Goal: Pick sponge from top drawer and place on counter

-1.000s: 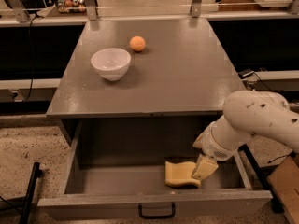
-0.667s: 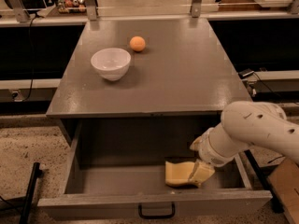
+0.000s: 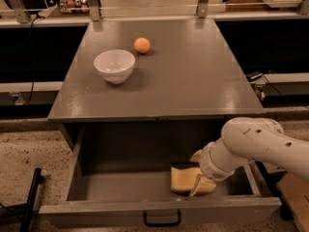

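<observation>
The sponge lies flat on the floor of the open top drawer, right of the middle and close to the front panel. The pincer is down inside the drawer at the sponge's right end, touching it. It is not clamped on the sponge, merely set against it. The white arm comes in from the right, over the drawer's right wall. A black handle sits on the front panel. Above, on the grey counter, a white bowl stands at the left, with an orange ball near it, just behind and to its right, not touching.
</observation>
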### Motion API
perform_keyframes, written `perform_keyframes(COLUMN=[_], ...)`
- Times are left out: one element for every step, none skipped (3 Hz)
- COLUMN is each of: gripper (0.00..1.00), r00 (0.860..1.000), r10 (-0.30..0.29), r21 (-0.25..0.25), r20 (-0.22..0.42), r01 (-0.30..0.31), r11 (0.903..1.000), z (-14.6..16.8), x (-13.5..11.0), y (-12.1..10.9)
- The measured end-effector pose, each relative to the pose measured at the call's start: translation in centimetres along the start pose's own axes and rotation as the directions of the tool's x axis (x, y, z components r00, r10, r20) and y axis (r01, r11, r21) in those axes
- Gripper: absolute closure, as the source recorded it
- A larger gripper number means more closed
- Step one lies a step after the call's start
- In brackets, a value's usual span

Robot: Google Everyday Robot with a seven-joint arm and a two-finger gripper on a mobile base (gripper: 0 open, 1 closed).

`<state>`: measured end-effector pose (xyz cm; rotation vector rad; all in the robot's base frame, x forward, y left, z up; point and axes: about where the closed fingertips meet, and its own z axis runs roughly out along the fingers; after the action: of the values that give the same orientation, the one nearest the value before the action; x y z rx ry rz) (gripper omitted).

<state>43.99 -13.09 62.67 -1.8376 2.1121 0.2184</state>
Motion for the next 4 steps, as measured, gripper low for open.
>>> perform_keyframes(gripper=[0.49, 0.72, 0.95, 1.0], r00=[1.0, 0.999, 0.997, 0.993], r10=[-0.015, -0.038, -0.068, -0.075], r21=[-0.014, -0.034, -0.043, -0.034], r20=[0.0, 0.003, 0.024, 0.087], r01=[0.015, 0.038, 0.069, 0.078], r11=[0.9998, 0.9987, 0.9967, 0.9964], z=[1.0, 1.6, 0.8, -3.4], x=[-0.1, -0.5, -1.2, -1.5], y=[0.3, 0.4, 0.5, -0.3])
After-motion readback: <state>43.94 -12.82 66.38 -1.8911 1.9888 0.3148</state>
